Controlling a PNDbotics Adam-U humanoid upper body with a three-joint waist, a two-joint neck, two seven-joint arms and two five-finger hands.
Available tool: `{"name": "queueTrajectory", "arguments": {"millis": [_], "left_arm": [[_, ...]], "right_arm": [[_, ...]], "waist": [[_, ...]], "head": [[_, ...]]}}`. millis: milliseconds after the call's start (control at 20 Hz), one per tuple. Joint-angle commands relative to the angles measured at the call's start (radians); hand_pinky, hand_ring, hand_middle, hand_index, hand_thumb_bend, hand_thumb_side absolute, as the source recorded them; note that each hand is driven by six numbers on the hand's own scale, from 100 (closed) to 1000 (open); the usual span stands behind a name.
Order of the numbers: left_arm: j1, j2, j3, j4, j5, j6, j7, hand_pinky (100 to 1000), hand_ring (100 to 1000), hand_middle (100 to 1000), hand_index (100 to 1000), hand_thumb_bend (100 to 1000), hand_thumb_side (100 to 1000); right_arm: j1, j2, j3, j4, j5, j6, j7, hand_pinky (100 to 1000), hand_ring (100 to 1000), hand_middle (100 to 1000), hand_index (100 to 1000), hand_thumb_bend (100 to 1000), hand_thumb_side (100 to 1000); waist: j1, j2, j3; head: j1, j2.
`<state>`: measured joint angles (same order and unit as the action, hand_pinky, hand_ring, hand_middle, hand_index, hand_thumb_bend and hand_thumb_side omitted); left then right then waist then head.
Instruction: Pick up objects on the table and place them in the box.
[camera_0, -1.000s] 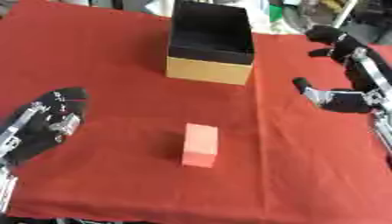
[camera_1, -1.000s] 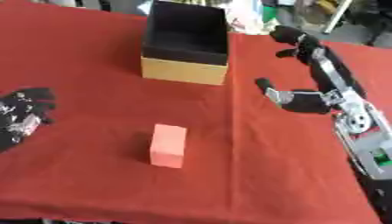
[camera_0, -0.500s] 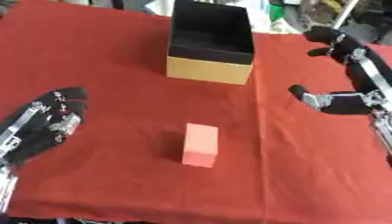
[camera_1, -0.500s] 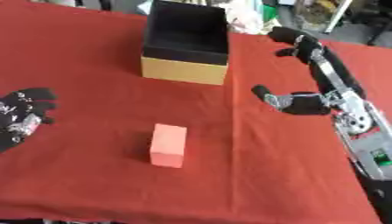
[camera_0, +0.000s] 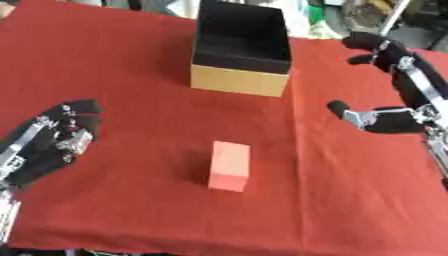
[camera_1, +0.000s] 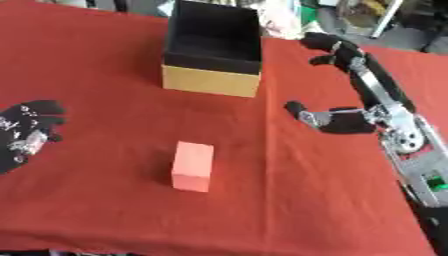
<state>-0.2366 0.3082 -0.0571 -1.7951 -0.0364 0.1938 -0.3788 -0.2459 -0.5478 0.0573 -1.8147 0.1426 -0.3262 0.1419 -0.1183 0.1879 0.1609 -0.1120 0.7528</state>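
Red cloth (camera_0: 114, 60) covered the whole table, and clutter showed only dimly beyond its far edge. On the cloth stood the box (camera_0: 241, 47), tan-walled outside and black within, near the far middle of the table; its interior looked dark and no object could be made out inside it, though the near inner wall hid part of the floor. A pink block (camera_0: 230, 165) lay flat on the cloth near the front centre, well apart from the box and touched by neither hand. The robot's right hand (camera_1: 337, 120) hung over the cloth on the right side, its fingers spread and relaxed, one dark fingertip pointing toward the table's middle, with nothing held; it sat between the box and the block in depth but well to the right of both. The left hand (camera_0: 61, 137) rested near the lower left edge, fingers extended and empty, near the cloth and well apart from the block. Judged from this layout, the task appeared barely begun: the only visible object to be moved was not yet grasped, and the reach, the pick-up, the carry to the box and the release all seemed left to do.
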Motion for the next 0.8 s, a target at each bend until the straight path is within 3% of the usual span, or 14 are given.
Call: {"name": "queueTrajectory", "arguments": {"millis": [50, 200, 450, 500, 600, 650, 700, 800], "left_arm": [[-0.007, 0.014, 0.006, -0.013, 0.000, -0.002, -0.005, 733, 844, 797, 874, 100, 399], [-0.008, 0.014, 0.005, -0.013, 0.000, -0.002, -0.006, 733, 844, 797, 874, 100, 398], [-0.008, 0.014, 0.005, -0.013, 0.000, -0.002, -0.006, 733, 844, 797, 874, 100, 398], [-0.010, 0.013, 0.002, -0.013, 0.000, -0.003, -0.009, 733, 844, 797, 874, 100, 396], [-0.013, 0.012, -0.002, -0.012, 0.001, -0.003, -0.012, 733, 845, 797, 874, 100, 397], [-0.013, 0.012, -0.001, -0.011, 0.001, -0.003, -0.012, 733, 845, 797, 874, 100, 397], [-0.012, 0.012, -0.001, -0.011, 0.001, -0.003, -0.012, 733, 845, 797, 874, 100, 397], [-0.011, 0.012, 0.000, -0.010, 0.000, -0.003, -0.012, 733, 845, 797, 875, 100, 397]], "right_arm": [[-0.014, -0.045, 0.022, -0.043, -0.030, -0.003, 0.036, 787, 911, 845, 941, 392, 100], [-0.024, -0.054, 0.057, -0.055, -0.061, 0.000, 0.080, 786, 911, 845, 941, 386, 100], [-0.027, -0.057, 0.059, -0.060, -0.082, 0.006, 0.105, 786, 911, 845, 941, 386, 100], [-0.034, -0.064, 0.067, -0.066, -0.086, 0.002, 0.112, 783, 911, 843, 943, 348, 143], [-0.064, -0.071, 0.113, -0.059, -0.097, 0.002, 0.141, 782, 910, 842, 943, 338, 152], [-0.076, -0.067, 0.142, -0.050, -0.103, 0.005, 0.159, 781, 910, 839, 943, 377, 109], [-0.086, -0.063, 0.167, -0.041, -0.108, 0.010, 0.178, 781, 910, 842, 944, 327, 157], [-0.100, -0.056, 0.188, -0.027, -0.120, 0.016, 0.214, 780, 910, 841, 944, 322, 163]], "waist": [[0.005, -0.012, 0.001], [0.005, -0.012, 0.002], [0.005, -0.012, 0.001], [0.006, -0.012, 0.008], [0.009, -0.012, 0.013], [0.009, -0.012, 0.012], [0.010, -0.013, 0.010], [0.011, -0.013, 0.009]], "head": [[-0.001, -0.012], [-0.002, -0.012], [-0.002, -0.012], [-0.010, -0.013], [-0.016, -0.013], [-0.014, -0.012], [-0.013, -0.012], [-0.011, -0.012]]}}
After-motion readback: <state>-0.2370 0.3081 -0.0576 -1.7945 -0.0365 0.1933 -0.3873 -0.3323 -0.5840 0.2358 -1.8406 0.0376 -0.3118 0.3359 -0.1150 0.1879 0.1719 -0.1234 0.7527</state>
